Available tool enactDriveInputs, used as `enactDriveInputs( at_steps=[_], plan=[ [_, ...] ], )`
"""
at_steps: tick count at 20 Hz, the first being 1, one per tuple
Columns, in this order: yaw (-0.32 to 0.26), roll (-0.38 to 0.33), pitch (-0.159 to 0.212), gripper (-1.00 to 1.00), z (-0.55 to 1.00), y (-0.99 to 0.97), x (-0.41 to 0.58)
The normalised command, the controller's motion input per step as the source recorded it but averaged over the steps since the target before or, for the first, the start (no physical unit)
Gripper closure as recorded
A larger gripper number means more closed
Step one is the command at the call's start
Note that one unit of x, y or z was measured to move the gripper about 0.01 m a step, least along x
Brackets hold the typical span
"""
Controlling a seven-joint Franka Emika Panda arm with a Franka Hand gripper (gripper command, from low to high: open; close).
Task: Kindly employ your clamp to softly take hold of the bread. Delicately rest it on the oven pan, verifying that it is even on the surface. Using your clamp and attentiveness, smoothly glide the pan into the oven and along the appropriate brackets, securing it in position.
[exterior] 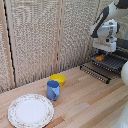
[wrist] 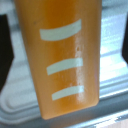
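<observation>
The white boxy clamp (exterior: 102, 51) on the white-and-grey robot arm is hanging low over the flat dark oven pan (exterior: 111, 62) of ribbed metal, at the exterior view's right. Its two short dark-blue fingers (wrist: 125, 46) are showing in the wrist view only as dark shapes at either edge of the picture, with the small orange-yellow oblong bread (wrist: 62, 57) lying between them with a gap on either side; they are standing just off it. The bread is bearing three pale stripes across its face. In the exterior view the bread (exterior: 100, 58) is sitting just beneath the clamp, on the pan's ribbed surface near the end toward the exterior view's left. Under it in the wrist view a ribbed metallic surface (wrist: 112, 75) is lying, too blurred to name. The small dark oven (exterior: 121, 50) is standing behind the pan, largely hidden.

Well apart, on the light wooden table (exterior: 85, 102), a blue mug (exterior: 53, 90) is standing upright, just beside a round yellow bowl (exterior: 58, 78) behind it. A white round plate (exterior: 30, 110) with a patterned rim is lying near the mug. A woven beige screen (exterior: 45, 35) is closing the back.
</observation>
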Motion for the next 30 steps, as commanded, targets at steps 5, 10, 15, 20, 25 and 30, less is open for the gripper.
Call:
enactDriveInputs(
  at_steps=[5, 10, 15, 20, 25, 30],
  plan=[
    [-0.011, -0.037, -0.008, -1.0, 0.02, 0.18, -0.024],
    [-0.115, -0.06, -0.072, -1.0, 0.77, 0.4, -0.178],
    [-0.059, -0.016, -0.013, -1.0, 0.93, 0.45, -0.083],
    [0.027, -0.071, 0.0, -1.0, 0.34, 0.67, -0.187],
    [0.128, -0.102, 0.056, -1.0, 0.03, 0.4, -0.335],
    [0.255, -0.053, 0.052, -1.0, -0.03, 0.07, -0.509]
  ],
)
